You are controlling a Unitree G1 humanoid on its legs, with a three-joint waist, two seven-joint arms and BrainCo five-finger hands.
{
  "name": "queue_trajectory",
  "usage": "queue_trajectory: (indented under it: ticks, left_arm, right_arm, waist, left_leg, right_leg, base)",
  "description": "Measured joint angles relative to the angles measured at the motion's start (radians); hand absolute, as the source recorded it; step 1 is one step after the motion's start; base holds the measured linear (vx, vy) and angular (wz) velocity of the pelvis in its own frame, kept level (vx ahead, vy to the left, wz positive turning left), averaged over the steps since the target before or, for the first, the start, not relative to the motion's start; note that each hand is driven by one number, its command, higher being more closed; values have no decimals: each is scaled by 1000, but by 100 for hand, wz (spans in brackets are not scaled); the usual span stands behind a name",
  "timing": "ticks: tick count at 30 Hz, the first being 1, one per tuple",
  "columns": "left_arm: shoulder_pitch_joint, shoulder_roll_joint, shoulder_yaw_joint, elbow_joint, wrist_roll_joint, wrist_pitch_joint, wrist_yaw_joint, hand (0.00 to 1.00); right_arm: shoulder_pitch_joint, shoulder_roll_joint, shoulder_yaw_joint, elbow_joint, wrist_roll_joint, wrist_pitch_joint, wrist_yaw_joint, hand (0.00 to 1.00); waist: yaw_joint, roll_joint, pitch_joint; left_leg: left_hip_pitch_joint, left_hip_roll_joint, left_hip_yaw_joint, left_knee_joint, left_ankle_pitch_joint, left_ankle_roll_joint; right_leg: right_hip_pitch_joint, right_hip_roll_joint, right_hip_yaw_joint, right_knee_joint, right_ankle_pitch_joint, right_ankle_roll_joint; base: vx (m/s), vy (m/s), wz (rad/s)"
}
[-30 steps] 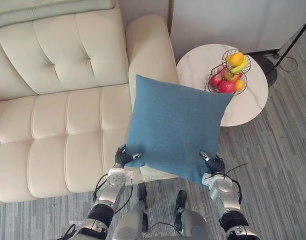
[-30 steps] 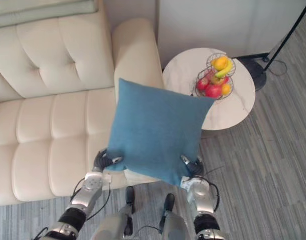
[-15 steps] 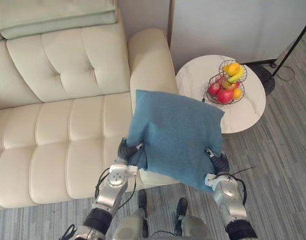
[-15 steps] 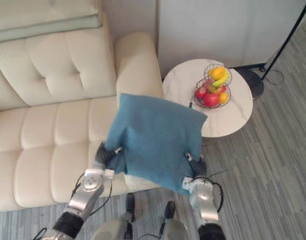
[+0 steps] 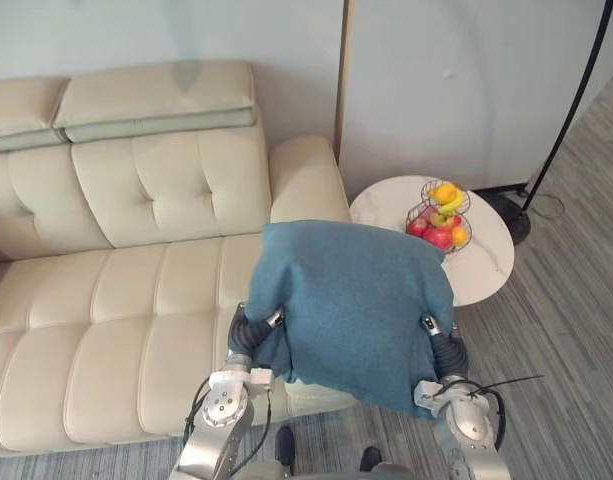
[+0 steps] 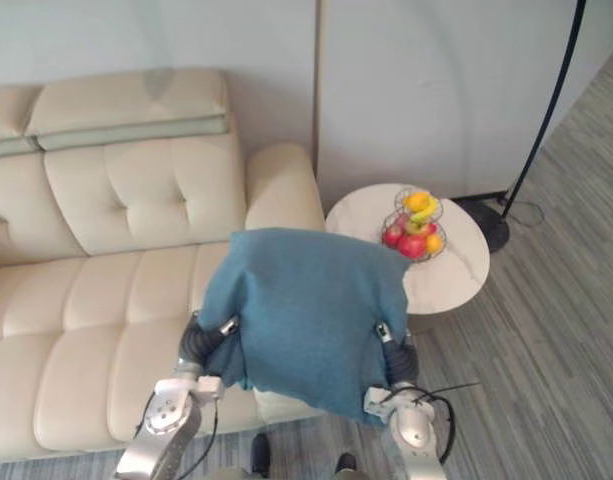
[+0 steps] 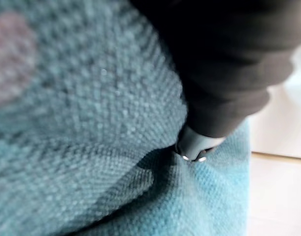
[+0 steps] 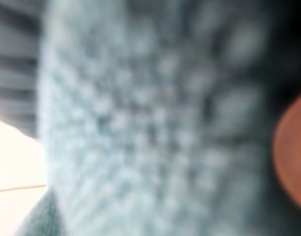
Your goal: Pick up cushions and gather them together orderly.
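A blue cushion [image 5: 351,300] hangs in the air in front of the right end of the cream sofa [image 5: 116,290], its top edge tipped away from me. My left hand [image 5: 248,335] grips its left edge; in the left wrist view the thumb [image 7: 194,145] presses into the blue cloth [image 7: 91,123]. My right hand [image 5: 444,348] grips the right edge, with its thumb on the front face. The right wrist view has the cloth [image 8: 140,123] close up against the camera.
Pale flat cushions [image 5: 156,100] lie along the top of the sofa's back. A round white side table [image 5: 486,265] with a wire fruit basket [image 5: 439,215] stands right of the sofa arm. A floor lamp's base [image 5: 511,215] sits behind it on the grey floor.
The whole view has shifted, so more of the sofa's back and the wall show. The cushion now looks shorter and more bunched, still held by both hands.
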Motion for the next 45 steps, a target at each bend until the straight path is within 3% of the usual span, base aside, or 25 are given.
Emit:
queue_trajectory:
  ticks: [3,6,8,10,11,12,13,15,18,19,20,21,22,23,25,28,29,31,34,37,40,42,43,44,45]
  left_arm:
    - [-1,-13,0,-34,-19,-15,2,100]
    - [-20,-49,0,-33,-34,-42,4,100]
    - [-41,-52,0,8,-41,-54,4,100]
    - [-46,-62,-3,45,-53,-56,4,100]
    - [-49,-75,-16,65,-56,-57,4,100]
    - [-61,-79,-29,81,-57,-57,4,100]
    - [-95,-67,-47,111,-57,-57,3,100]
    - [-115,-41,-55,146,-57,-56,1,100]
    - [-108,-27,-57,195,-58,-50,-4,100]
    - [-106,-22,-58,209,-58,-44,-8,100]
    - [-98,-21,-58,212,-58,-35,-16,100]
    - [-90,-18,-58,211,-58,-35,-21,100]
    - [-77,-15,-51,211,-57,-34,-24,100]
    - [-70,-15,-50,211,-57,-34,-24,100]
    - [-67,-15,-51,211,-57,-33,-29,100]
    - [-67,-16,-57,211,-56,-28,-52,100]
    - [-67,-16,-62,211,-55,-21,-58,100]
    - [-68,-28,-72,221,-54,-13,-65,100]
    - [-46,-28,-66,225,-54,-11,-65,100]
    - [46,-30,-34,185,-55,-11,-66,100]
    - [66,-46,-29,179,-54,-12,-66,100]
    - [60,-59,-21,169,-54,-13,-66,100]
    - [62,-59,-22,157,-52,-12,-65,100]
    - [64,-63,-24,151,-44,-12,-64,100]
    - [60,-56,-22,154,-43,-11,-63,100]
  right_arm:
    - [-27,-1,0,-24,-11,-2,-29,100]
    - [-102,-21,-5,-12,-31,-8,-68,100]
    - [-156,-28,-13,24,-51,-8,-74,100]
    - [-159,-40,-17,42,-56,-8,-74,100]
    - [-156,-60,-26,49,-60,-8,-74,100]
    - [-160,-70,-38,63,-63,-10,-75,100]
    - [-168,-57,-67,102,-71,-8,-76,100]
    - [-179,-21,-83,176,-88,3,-76,100]
    - [-175,14,-93,216,-97,25,-75,100]
    - [-175,14,-93,230,-99,31,-72,100]
    - [-175,11,-93,237,-99,38,-68,100]
    - [-176,11,-93,243,-100,39,-65,100]
    - [-176,15,-90,259,-103,38,-58,100]
    - [-175,18,-90,269,-107,39,-56,100]
    - [-173,16,-91,269,-107,39,-52,100]
    - [-174,-3,-93,267,-106,39,-52,100]
    - [-172,-12,-93,266,-106,39,-52,100]
    - [-155,-29,-97,261,-106,39,-53,100]
    - [-135,-6,-91,236,-107,45,-53,100]
    - [-83,-6,-39,64,-109,51,-48,100]
    - [-103,-5,-26,22,-128,31,-41,100]
    - [-119,-4,-26,25,-128,29,-45,100]
    - [-118,-5,-27,26,-128,28,-53,100]
    - [-117,-14,-28,28,-128,29,-59,100]
    - [-119,-8,-28,45,-128,29,-59,100]
  waist:
    - [18,8,-1]
    - [29,10,-10]
    - [30,13,-11]
    - [20,20,-22]
    - [-7,58,-47]
    - [-18,72,-57]
    - [-31,58,-66]
    - [-31,13,-76]
    - [-26,2,-69]
    - [-18,-2,-60]
    - [-14,0,-41]
    - [-17,9,-25]
    - [-30,16,-12]
    - [-34,19,-4]
    - [-46,10,10]
    - [-75,-1,7]
    - [-76,-2,7]
    - [-82,9,4]
    - [-59,16,6]
    - [1,13,10]
    - [11,3,2]
    - [21,2,3]
    - [21,9,0]
    - [20,49,-14]
    - [20,40,-11]
  left_leg:
    - [-77,-2,-48,71,-38,-18]
    - [-181,54,141,207,-140,31]
    - [-218,133,289,392,-174,94]
    - [-189,231,412,465,-188,105]
    - [-164,294,492,439,-183,92]
    - [-169,284,500,414,-191,9]
    - [-168,224,488,380,-179,4]
    - [-177,145,464,339,-166,29]
    - [-165,107,438,349,-191,67]
    - [-145,90,437,340,-200,78]
    - [-106,71,435,313,-206,88]
    - [-82,68,430,295,-222,91]
    - [-56,65,412,271,-229,95]
    - [-32,60,405,242,-228,94]
    - [13,22,386,177,-222,91]
    - [49,-45,383,118,-195,81]
    - [60,-66,375,113,-195,89]
    - [68,-84,335,136,-213,112]
    - [36,-20,335,325,-275,54]
    - [-79,125,400,743,-353,52]
    - [-146,188,304,671,-378,43]
    - [-155,185,155,498,-340,2]
    - [-136,183,99,404,-286,-19]
    - [-114,196,45,299,-129,-75]
    - [-103,193,53,308,-137,-112]
  right_leg:
    - [-25,-15,-94,77,-31,-8]
    - [-46,-60,-194,84,-32,-11]
    - [-45,-123,-244,123,-31,-10]
    - [-19,-157,-281,127,-18,12]
    - [-4,-169,-320,126,-5,38]
    - [-2,-178,-338,126,6,59]
    - [-3,-221,-353,115,30,67]
    - [6,-261,-361,76,106,54]
    - [-6,-327,-365,188,172,53]
    - [-25,-368,-346,274,188,27]
    - [-60,-412,-311,376,226,-43]
    - [-98,-420,-256,464,199,-98]
    - [-164,-371,-160,585,75,-89]
    - [-207,-301,-97,626,-3,-45]
    - [-260,-173,-49,610,-95,-19]
    - [-314,-63,-61,474,-117,-32]
    - [-315,-38,-58,405,-95,-67]
    - [-288,-11,-50,307,-46,-132]
    - [-166,37,-74,176,-25,-127]
    - [-46,78,-3,88,-30,-134]
    - [-30,73,73,77,-40,-120]
    - [-29,52,144,77,-30,-81]
    - [-30,47,168,79,-33,-57]
    - [-26,63,202,74,-36,-20]
    - [-16,52,224,66,-33,-7]
  base:
    - [-94,4,86]
    - [-108,89,97]
    - [-36,197,70]
    - [7,268,72]
    - [53,411,95]
    - [71,389,107]
    - [60,425,80]
    - [45,389,65]
    - [46,327,40]
    - [46,305,16]
    - [51,284,6]
    - [40,239,13]
    - [51,246,20]
    - [49,177,26]
    - [69,138,36]
    - [175,74,55]
    - [243,20,50]
    - [344,-7,51]
    - [342,-52,22]
    - [269,-74,-60]
    - [178,58,-84]
    - [248,295,-93]
    - [256,403,-102]
    - [232,363,-79]
    - [226,337,-71]
